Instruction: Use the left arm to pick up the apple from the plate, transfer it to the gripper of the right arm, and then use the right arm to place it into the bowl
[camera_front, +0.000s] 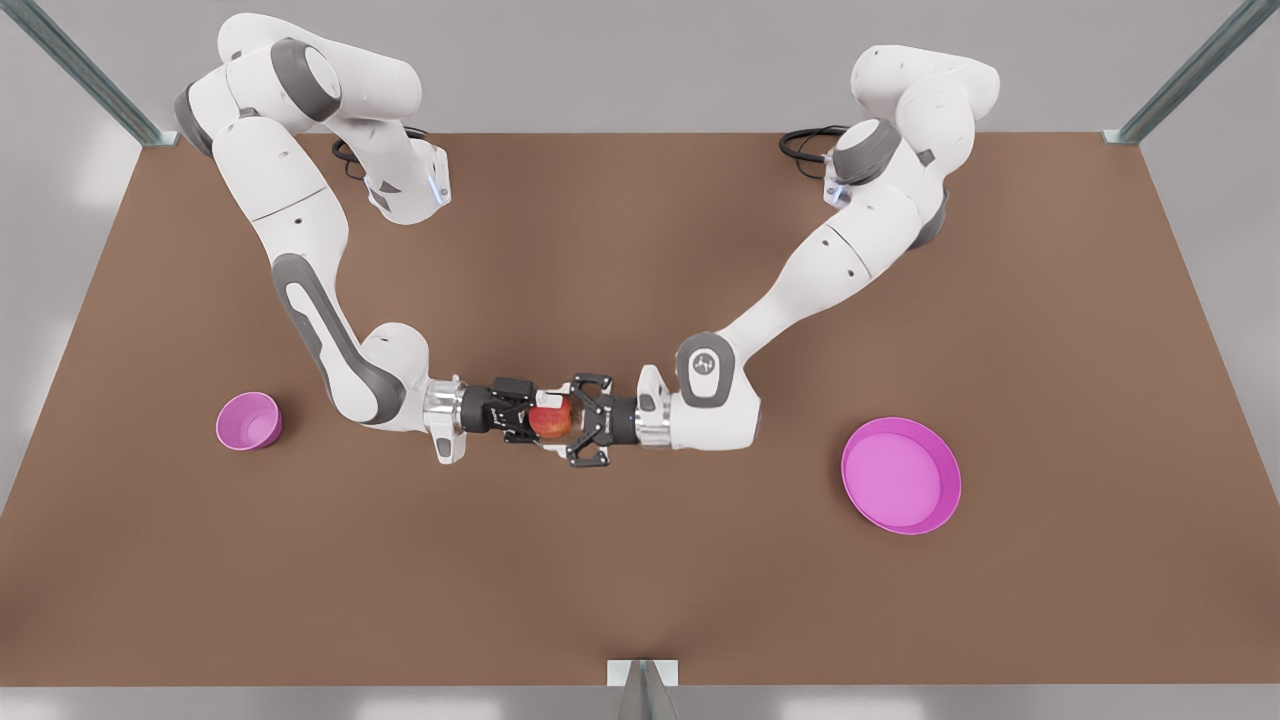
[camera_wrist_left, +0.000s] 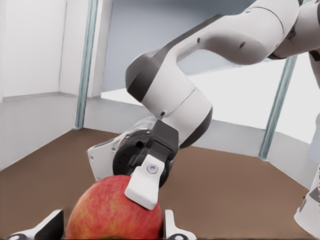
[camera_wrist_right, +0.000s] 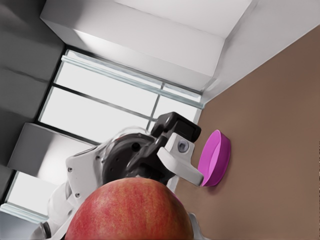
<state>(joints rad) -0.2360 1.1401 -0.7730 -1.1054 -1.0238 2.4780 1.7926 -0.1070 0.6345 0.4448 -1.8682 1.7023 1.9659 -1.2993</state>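
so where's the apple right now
In the front view the apple hangs above mid-table between the two hands, with the bowl far toward the front view's left and the plate toward its right.

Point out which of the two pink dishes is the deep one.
The bowl, at the front view's left: small and deep-walled, unlike the wide, shallow plate at the front view's right.

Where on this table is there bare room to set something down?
Free: the near strip of table between bowl and plate, and the far middle between the arm bases. Crowded: centre, where right gripper and left gripper meet at the apple.
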